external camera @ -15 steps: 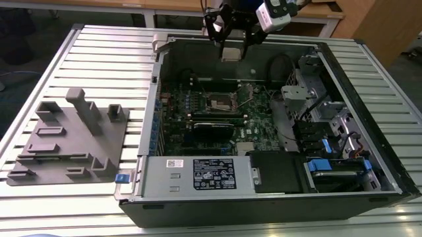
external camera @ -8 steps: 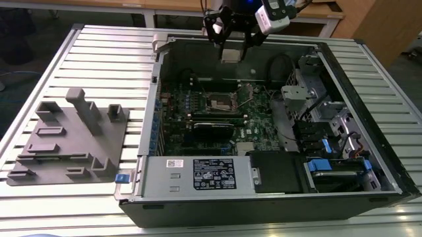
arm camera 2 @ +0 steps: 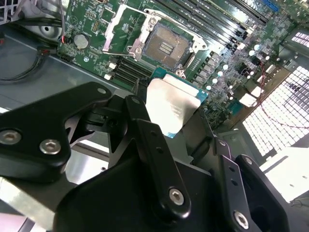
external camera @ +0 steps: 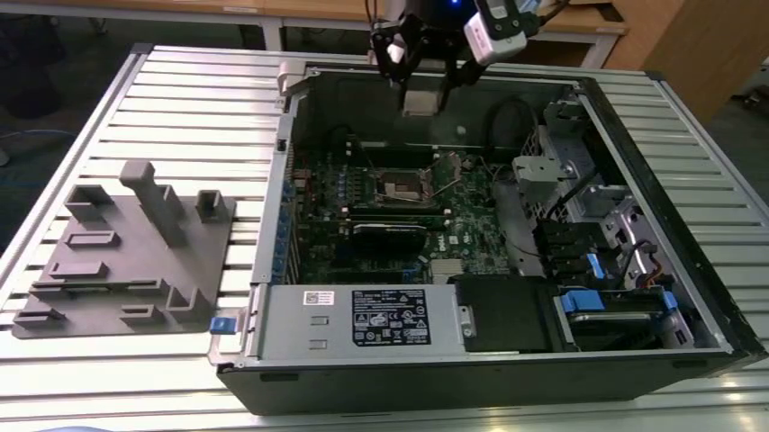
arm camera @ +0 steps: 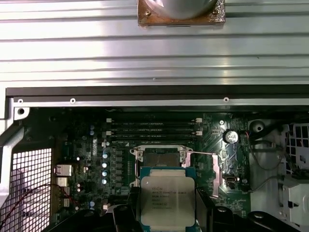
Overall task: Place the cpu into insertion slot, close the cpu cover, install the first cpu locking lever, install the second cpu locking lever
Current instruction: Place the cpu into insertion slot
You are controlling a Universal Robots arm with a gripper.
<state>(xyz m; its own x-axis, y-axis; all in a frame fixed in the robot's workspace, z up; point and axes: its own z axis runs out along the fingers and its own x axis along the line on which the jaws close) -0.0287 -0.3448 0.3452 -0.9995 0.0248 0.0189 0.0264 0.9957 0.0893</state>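
The gripper (external camera: 427, 87) clamps the cpu (arm camera: 167, 200) by two edges, its metal top facing the first wrist camera. In the exterior view, the slot (external camera: 406, 187) sits at its six o'clock.

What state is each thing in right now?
cpu: held up over the case, not in the slot.
gripper: shut on the cpu.
slot: empty, contacts exposed.
cover: looks swung open.
case: lying open, side panel off.
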